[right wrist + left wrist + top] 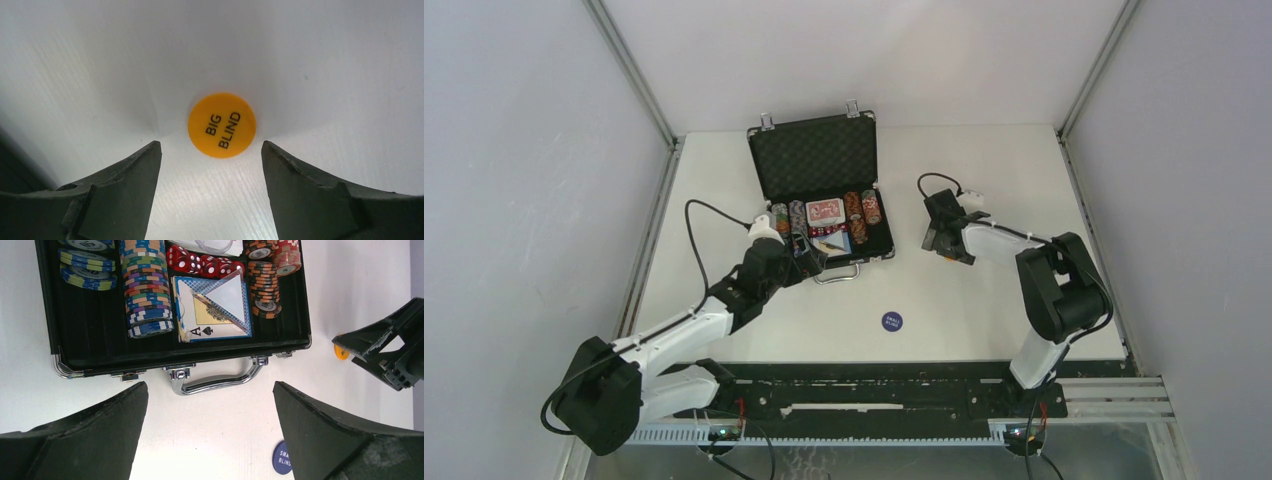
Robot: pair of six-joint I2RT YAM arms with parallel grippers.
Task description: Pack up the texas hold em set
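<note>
Orange button disc (222, 124): found flat on tabletop (325, 60), centred just ahead of right tool (210, 150), held wide; left tool (210, 385), also wide, farther.

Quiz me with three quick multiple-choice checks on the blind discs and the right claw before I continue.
1. The blue Small Blind disc lies: A on the table, on the near side of the briefcase; B inside the briefcase; C leaning on its lid.
2. The Big Blind disc is: A green; B white; C orange.
3. The right claw is: A shut on the disc; B open, holding nothing; C shut on nothing.
Answers: 1 A, the top view shows it on bare table; 2 C, the right wrist view shows orange; 3 B, its fingers stand apart, the disc flat on the table.
</note>
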